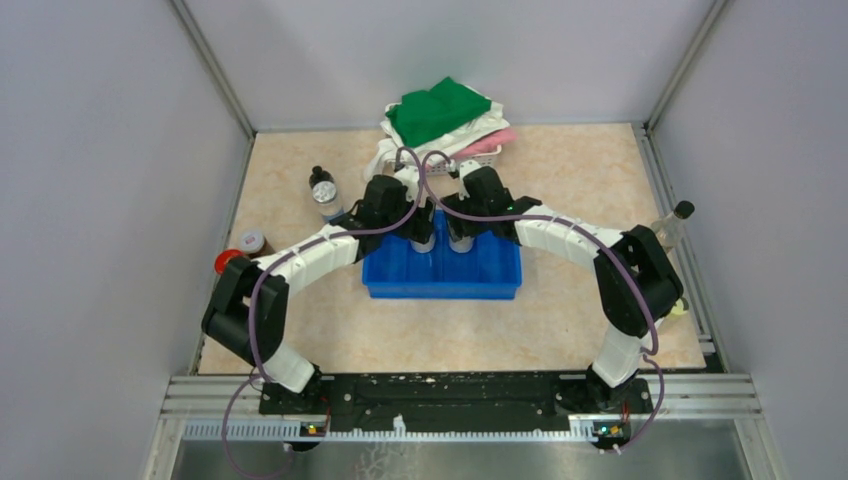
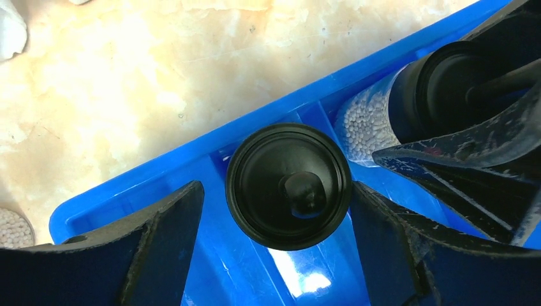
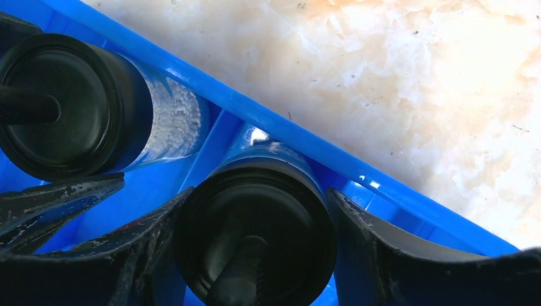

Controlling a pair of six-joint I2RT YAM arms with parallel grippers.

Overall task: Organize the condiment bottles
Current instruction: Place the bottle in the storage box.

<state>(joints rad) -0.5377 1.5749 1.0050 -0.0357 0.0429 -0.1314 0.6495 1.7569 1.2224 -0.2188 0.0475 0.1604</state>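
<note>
- Standing upright in the glossy blue plastic tray (image 1: pixel 440 290), two condiment bottles sit in neighbouring compartments along its far wall, with a thin divider between them.
- The first bottle (image 2: pixel 288 185) has a round, matt black cap with a small knob at its centre. The left pincer (image 2: pixel 275 191) straddles it with jaws wide, a clear gap on one side, gripping nothing.
- The second bottle (image 3: pixel 255 242) has the same knobbed black cap over clear glass. The right pincer (image 3: pixel 258 194) is opening around that cap, one finger on each side.
- Count: two bottles are in the tray and at least five are loose on the mottled beige bench (image 1: pixel 560 180). A black-capped bottle (image 1: pixel 322 190), a brown jar (image 1: pixel 252 240) and a red-capped jar (image 1: pixel 228 260) stand left of the tray, and a clear bottle (image 1: pixel 675 222) and a yellow-lidded one stand at the right edge.
- Only the wrist views show the white grains inside the glass.
- Only the top view shows all the loose ones and the white basket (image 1: pixel 478 155) of green and pink cloths.
</note>
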